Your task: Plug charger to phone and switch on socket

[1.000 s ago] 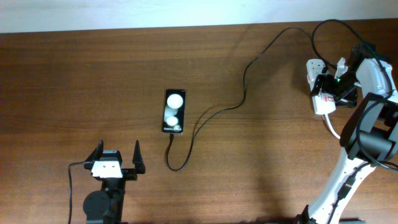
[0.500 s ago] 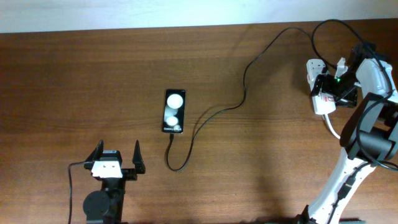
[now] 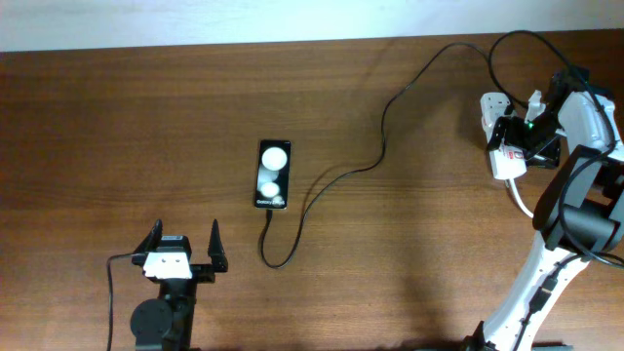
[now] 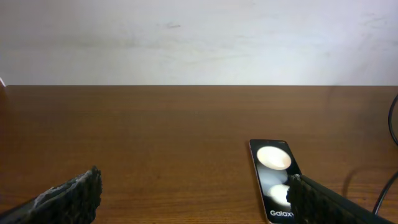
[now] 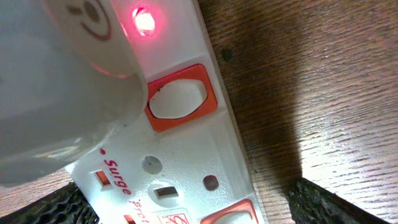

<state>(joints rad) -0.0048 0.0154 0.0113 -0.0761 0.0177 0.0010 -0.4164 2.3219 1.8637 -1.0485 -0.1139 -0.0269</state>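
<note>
The black phone (image 3: 274, 174) lies flat mid-table, with two white glare spots on its screen; it also shows in the left wrist view (image 4: 273, 180). The thin black charger cable (image 3: 336, 177) meets the phone's near edge, loops, and runs up and right to the white socket strip (image 3: 503, 146). My left gripper (image 3: 185, 249) is open and empty, near and left of the phone (image 4: 199, 210). My right gripper (image 3: 515, 136) is open, low over the strip (image 5: 205, 214). There a red-framed switch (image 5: 180, 99) shows and a red light (image 5: 144, 20) glows beside a white plug body (image 5: 56, 93).
The strip's thick white cord (image 3: 522, 200) trails toward the right arm's base. The black cable arcs over the far right of the table near the white wall (image 3: 195, 19). Bare brown wood lies between the phone and the strip.
</note>
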